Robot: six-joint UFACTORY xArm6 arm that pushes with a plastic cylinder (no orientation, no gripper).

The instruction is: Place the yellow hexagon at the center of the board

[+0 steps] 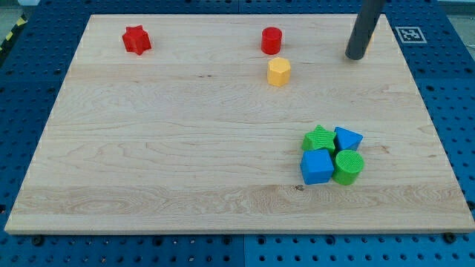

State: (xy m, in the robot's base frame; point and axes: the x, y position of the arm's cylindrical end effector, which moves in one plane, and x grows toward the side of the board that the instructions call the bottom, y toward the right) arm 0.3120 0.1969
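The yellow hexagon [278,72] sits on the wooden board [185,148] near the view's top, a little right of the middle. A red cylinder [271,40] stands just above it, slightly apart. My tip [355,55] is at the view's top right, well to the right of the yellow hexagon and a little higher in the view, touching no block.
A red star [136,39] lies at the view's top left. At the lower right a green star [319,138], a blue triangular block [346,138], a blue cube [317,166] and a green cylinder [348,167] sit packed together. A marker tag [410,33] is beyond the board's top right corner.
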